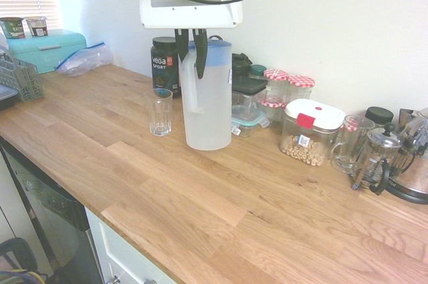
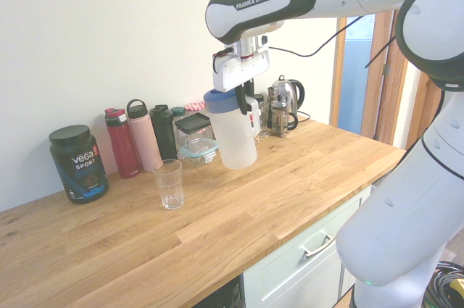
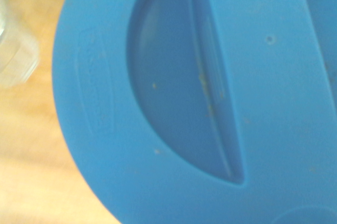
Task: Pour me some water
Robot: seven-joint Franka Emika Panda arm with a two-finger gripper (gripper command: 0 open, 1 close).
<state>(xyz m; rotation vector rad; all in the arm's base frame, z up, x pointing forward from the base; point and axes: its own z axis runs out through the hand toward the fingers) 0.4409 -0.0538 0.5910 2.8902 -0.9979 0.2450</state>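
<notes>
A translucent white water pitcher [image 1: 208,100] with a blue lid stands upright, its base at or just above the wooden counter [image 1: 221,210]. My gripper [image 1: 191,63] comes down from above and is shut on the pitcher's handle. A clear drinking glass [image 1: 160,111] stands upright on the counter just left of the pitcher, apart from it. From the other side the pitcher [image 2: 233,132] is right of the glass [image 2: 168,184], with the gripper [image 2: 243,101] at its handle. The blue lid [image 3: 200,97] fills the wrist view, with the glass [image 3: 13,55] at its edge.
Along the wall behind stand a black Vega tub [image 1: 164,63], drink bottles [image 2: 138,138], checkered-lid jars [image 1: 287,90], food containers [image 1: 311,130], a French press [image 1: 374,160] and a kettle [image 1: 414,170]. A teal bread box [image 1: 47,47] and dish rack [image 1: 17,77] are far left.
</notes>
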